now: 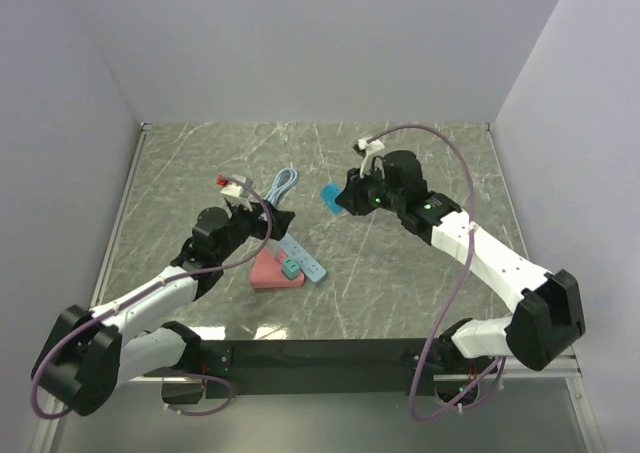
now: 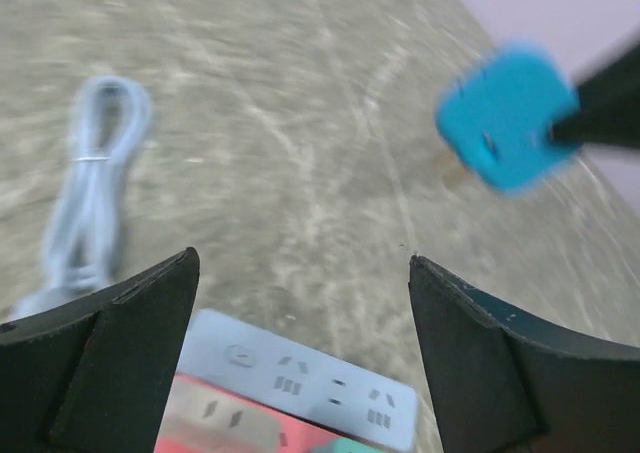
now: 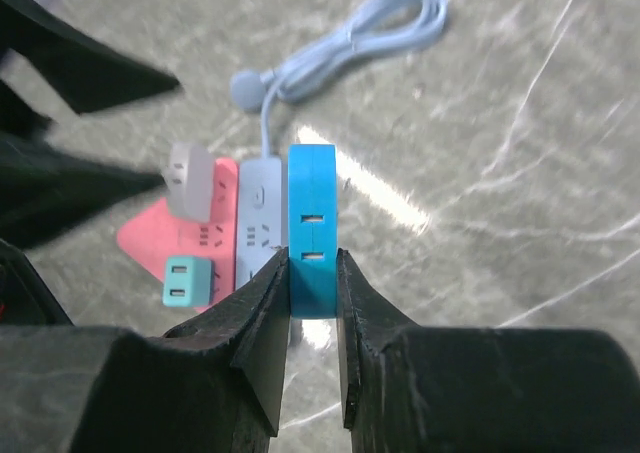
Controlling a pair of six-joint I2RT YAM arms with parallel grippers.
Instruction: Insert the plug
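Grey marbled tabletop fills the floor of a white-walled booth. On the left, the left gripper stands spread wide with nothing between its fingers. A pale power strip lies just below and between those open jaws, and a coiled cable rests ahead of the left-hand finger. A pink socket block sits touching the pale strip, with a white plug and a small teal plug on it.

Further right, the right gripper is clenched on the blue plug, pinching only its lower end, so most of the body stands out beyond the fingertips. The plug is held off the table, well ahead of the left jaws and apart from the strips. Its pins are in view.

Several things could go wrong from here. With so short a pinch, the plug may pivot or slip once it is pressed against a socket. Both strips appear to lie loose, and the left jaws hold neither, so a downward push could skid them aside. The left fingers hang over the sockets, so the two grippers could also collide.
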